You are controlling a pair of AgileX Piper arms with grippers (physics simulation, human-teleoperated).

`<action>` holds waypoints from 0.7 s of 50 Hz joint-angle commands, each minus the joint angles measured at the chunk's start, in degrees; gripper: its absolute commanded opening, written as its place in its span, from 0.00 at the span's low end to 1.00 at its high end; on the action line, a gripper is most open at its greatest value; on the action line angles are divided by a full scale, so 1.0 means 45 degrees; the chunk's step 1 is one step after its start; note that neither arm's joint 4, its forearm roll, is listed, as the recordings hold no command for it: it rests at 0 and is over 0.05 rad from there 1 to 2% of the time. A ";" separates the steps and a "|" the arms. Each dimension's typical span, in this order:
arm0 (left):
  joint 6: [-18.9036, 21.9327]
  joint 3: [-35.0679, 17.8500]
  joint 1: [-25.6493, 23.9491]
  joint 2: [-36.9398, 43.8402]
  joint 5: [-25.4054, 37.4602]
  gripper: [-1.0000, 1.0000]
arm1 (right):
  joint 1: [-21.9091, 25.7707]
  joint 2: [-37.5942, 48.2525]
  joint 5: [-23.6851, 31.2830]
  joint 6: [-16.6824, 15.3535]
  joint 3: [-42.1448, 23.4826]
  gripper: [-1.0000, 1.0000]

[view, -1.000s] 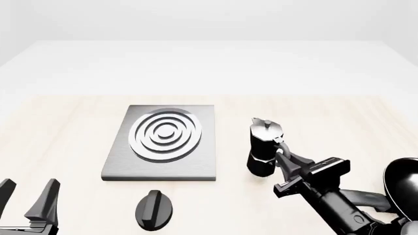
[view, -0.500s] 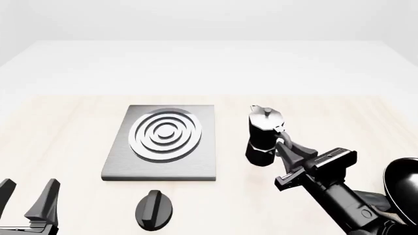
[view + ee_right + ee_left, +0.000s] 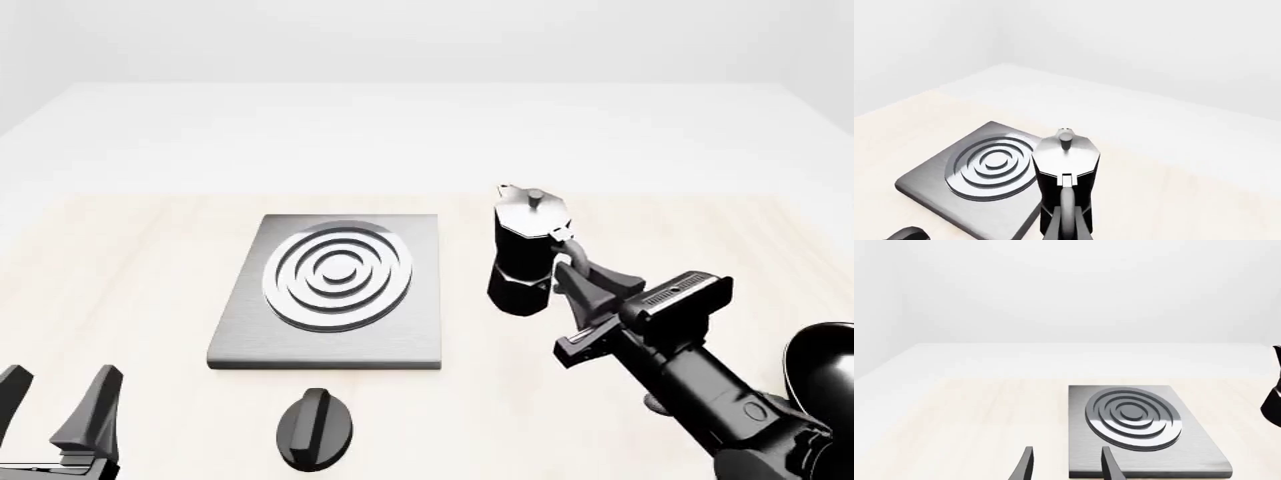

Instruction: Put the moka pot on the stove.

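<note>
Bright, even, diffuse light in all three views; no single source evident. Renders sharp edge to edge, no blur, noise or lens distortion. White walls near overexposed, pale surface washed out. Shadows almost nil. Soft sheen on stove burner rings and moka pot lid; black parts lose detail.

Stove left of centre on the table; moka pot just right of its far right corner, off the slab; knob in front of the stove; frying pan at far right edge.
</note>
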 commanded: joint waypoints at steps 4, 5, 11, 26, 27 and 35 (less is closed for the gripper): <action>-0.0003 0.0000 -0.0002 -0.0003 0.0000 1.00 | 0.0338 -0.0627 0.1052 0.0236 -0.0954 0.00; -0.0003 0.0000 0.0000 -0.0003 0.0000 1.00 | 0.0361 -0.0620 0.1087 0.0246 -0.1000 0.00; -0.0002 0.0000 0.0000 0.0000 0.0000 1.00 | 0.0532 -0.0603 0.1319 0.0245 -0.1259 0.00; -0.0002 0.0000 0.0001 -0.0001 0.0000 1.00 | 0.0994 -0.0233 0.1637 -0.0161 -0.1902 0.00; 0.0001 0.0000 0.0001 -0.0001 0.0000 1.00 | 0.1018 -0.0151 0.1655 -0.0198 -0.1962 0.00; -0.0002 0.0000 0.0001 -0.0001 0.0000 1.00 | 0.1281 0.0228 0.1651 -0.0278 -0.2401 0.00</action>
